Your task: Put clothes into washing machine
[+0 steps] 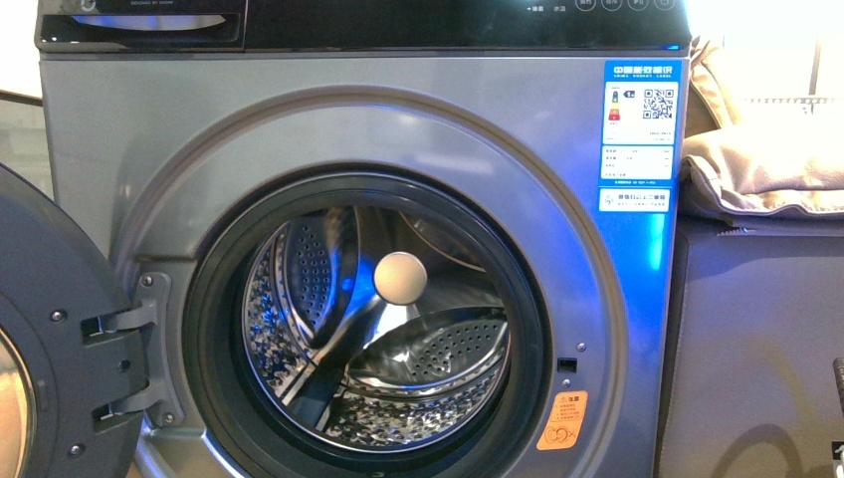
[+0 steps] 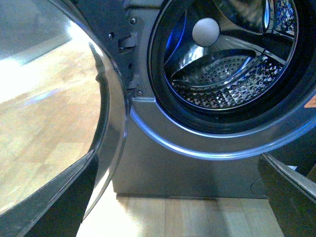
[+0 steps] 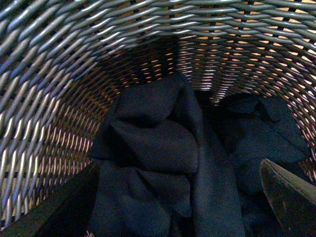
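The grey-silver washing machine (image 1: 129, 149) fills the front view, its door (image 1: 60, 339) swung open to the left and its steel drum (image 1: 398, 378) empty. It also shows in the left wrist view (image 2: 187, 168). The dark navy clothes (image 3: 163, 158) lie crumpled inside a woven wicker basket (image 3: 59, 89) in the right wrist view. My right gripper (image 3: 180, 207) is open, its fingers spread on either side of the clothes, just above them. My left gripper (image 2: 180, 207) is open and empty, low in front of the washer's base. Neither arm shows in the front view.
The open door's glass bowl (image 2: 54, 98) bulges close beside my left gripper. A wooden floor (image 2: 187, 217) lies under the washer. A beige padded fabric pile (image 1: 766, 159) rests on a grey cabinet (image 1: 756, 349) to the right of the washer.
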